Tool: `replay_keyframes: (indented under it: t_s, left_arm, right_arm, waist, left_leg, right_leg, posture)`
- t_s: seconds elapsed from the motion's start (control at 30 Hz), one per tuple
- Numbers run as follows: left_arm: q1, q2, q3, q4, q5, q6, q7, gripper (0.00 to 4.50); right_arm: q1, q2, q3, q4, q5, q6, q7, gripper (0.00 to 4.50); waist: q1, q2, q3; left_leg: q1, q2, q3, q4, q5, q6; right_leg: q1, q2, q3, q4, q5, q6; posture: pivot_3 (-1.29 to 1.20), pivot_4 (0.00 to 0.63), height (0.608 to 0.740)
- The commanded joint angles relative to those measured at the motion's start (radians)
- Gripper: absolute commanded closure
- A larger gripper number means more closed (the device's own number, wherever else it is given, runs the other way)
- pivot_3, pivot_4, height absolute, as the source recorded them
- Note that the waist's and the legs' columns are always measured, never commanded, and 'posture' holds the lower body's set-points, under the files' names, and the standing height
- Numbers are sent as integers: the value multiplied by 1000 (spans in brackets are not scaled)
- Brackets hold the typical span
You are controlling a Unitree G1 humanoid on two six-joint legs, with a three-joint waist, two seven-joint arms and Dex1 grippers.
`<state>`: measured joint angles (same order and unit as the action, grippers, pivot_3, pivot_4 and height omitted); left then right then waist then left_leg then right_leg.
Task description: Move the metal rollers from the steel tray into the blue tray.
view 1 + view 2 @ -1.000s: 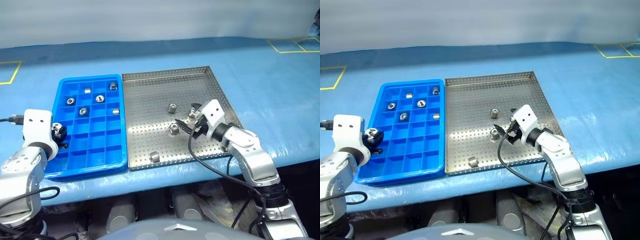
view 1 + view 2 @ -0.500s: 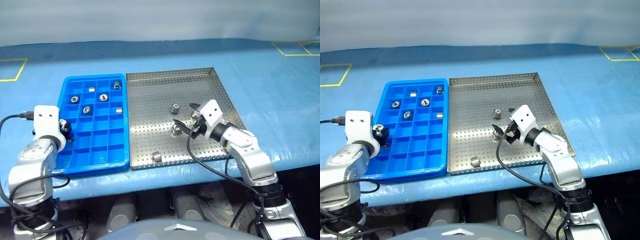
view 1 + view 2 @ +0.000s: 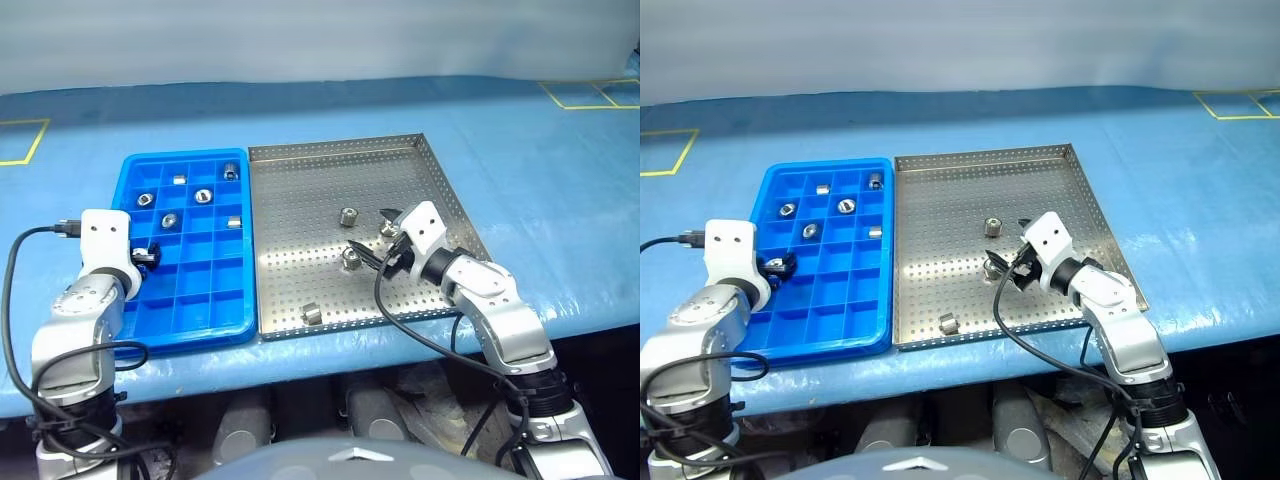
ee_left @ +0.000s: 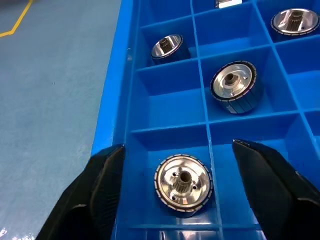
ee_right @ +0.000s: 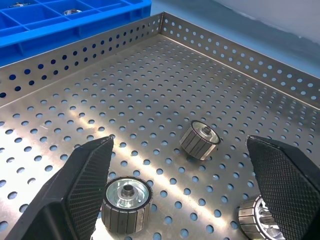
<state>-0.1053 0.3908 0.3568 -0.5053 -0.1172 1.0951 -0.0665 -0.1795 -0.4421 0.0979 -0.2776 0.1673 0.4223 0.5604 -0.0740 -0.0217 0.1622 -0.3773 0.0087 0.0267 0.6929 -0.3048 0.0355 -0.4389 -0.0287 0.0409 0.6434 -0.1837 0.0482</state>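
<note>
My left pincer (image 4: 180, 200) is spread open over the blue tray (image 3: 130, 338) at its 9 o'clock edge, grasping nothing; 1 roller (image 4: 183, 183) lies flat in the compartment between the fingers, touching neither. My right pincer (image 5: 175, 200) is spread wide open too, low over the steel tray (image 3: 420, 140) near its 4 o'clock area, empty. 2 rollers sit just ahead of it, between the finger lines: 1 standing on end (image 5: 126, 203), 1 tipped on its side (image 5: 199, 139); a 3rd (image 5: 257, 225) lies by the right finger. A 4th roller (image 3: 311, 314) sits alone near the steel tray's 7 o'clock edge. Farther off, 6 rollers (image 3: 203, 196) sit in separate compartments toward the blue tray's 12 o'clock end. Both trays sit edge to edge on the blue tabletop (image 3: 520, 150).
</note>
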Motion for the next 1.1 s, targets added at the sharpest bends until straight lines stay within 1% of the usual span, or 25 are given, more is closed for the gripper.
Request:
replay_keyframes:
  t_s: [0.03,0.17,0.23,0.33,0.47,0.57,0.63,0.8,0.87,0.9,1.1]
  left_arm:
    - [-58,-48,46,-47,-41,-112,-7,821]
    - [-121,-122,-19,-69,-166,-171,-111,821]
    - [-139,-145,-100,-70,-225,-175,-180,821]
    - [-162,-174,-215,-29,-258,-186,-231,821]
    - [-198,-224,-405,111,-237,-278,-304,821]
    - [-243,-255,-446,216,-217,-308,-295,821]
    - [-290,-261,-483,306,-164,-323,-259,821]
    - [-362,-269,-530,459,-86,-376,-233,821]
    - [-384,-277,-536,502,-65,-388,-221,821]
    - [-392,-280,-541,518,-53,-393,-218,821]
    - [-427,-307,-564,610,13,-453,-182,821]
  right_arm:
    - [-7,-4,-26,-35,2,-15,-9,0]
    - [3,-7,-42,-54,3,-11,-21,0]
    - [16,-13,-54,-69,2,-8,-31,0]
    - [35,-14,-74,-85,-3,-4,-54,0]
    - [65,-28,-107,-109,-28,8,-98,0]
    - [85,-34,-121,-129,-28,13,-108,0]
    - [105,-34,-131,-149,-25,16,-114,0]
    - [134,-26,-143,-174,-28,22,-130,0]
    - [139,-24,-146,-181,-26,23,-134,0]
    - [141,-24,-147,-183,-25,23,-135,0]
    - [140,-23,-149,-182,-25,21,-141,0]
  waist:
    - [1,0,0]
    - [7,-1,-1]
    - [4,-1,-1]
    - [-10,-1,-1]
    - [-33,0,-2]
    - [-67,0,-2]
    - [-90,0,-2]
    - [-156,0,-2]
    - [-174,0,-2]
    - [-183,0,-2]
    - [-215,0,-2]
  left_leg:
    - [0,0,0,0,0,0]
    - [0,-1,0,0,0,0]
    - [0,-1,1,1,-1,2]
    - [0,-1,4,1,-2,3]
    - [0,-1,5,1,-2,4]
    - [0,-2,5,3,-2,4]
    - [0,-1,5,3,-2,4]
    - [2,-2,5,4,-2,4]
    - [1,-2,5,4,-2,5]
    - [1,-2,5,4,-3,5]
    - [1,-2,5,4,-3,6]
  right_leg:
    - [0,0,0,0,0,0]
    - [1,-1,0,0,0,0]
    - [1,-1,0,-1,1,1]
    - [1,-1,2,-1,1,2]
    - [1,0,3,-1,1,2]
    - [1,1,5,-2,2,3]
    - [1,3,6,-2,2,4]
    - [4,3,7,-2,2,6]
    - [4,3,7,-3,1,9]
    - [4,3,8,-3,1,11]
    - [4,2,8,-3,0,12]
  posture:
    - [-151,150,740]
    - [-188,150,740]
    - [-206,150,740]
    - [-242,150,740]
    - [-289,150,740]
    - [-313,150,740]
    - [-335,150,740]
    - [-365,150,740]
    - [-368,150,740]
    - [-369,150,740]
    - [-371,150,740]
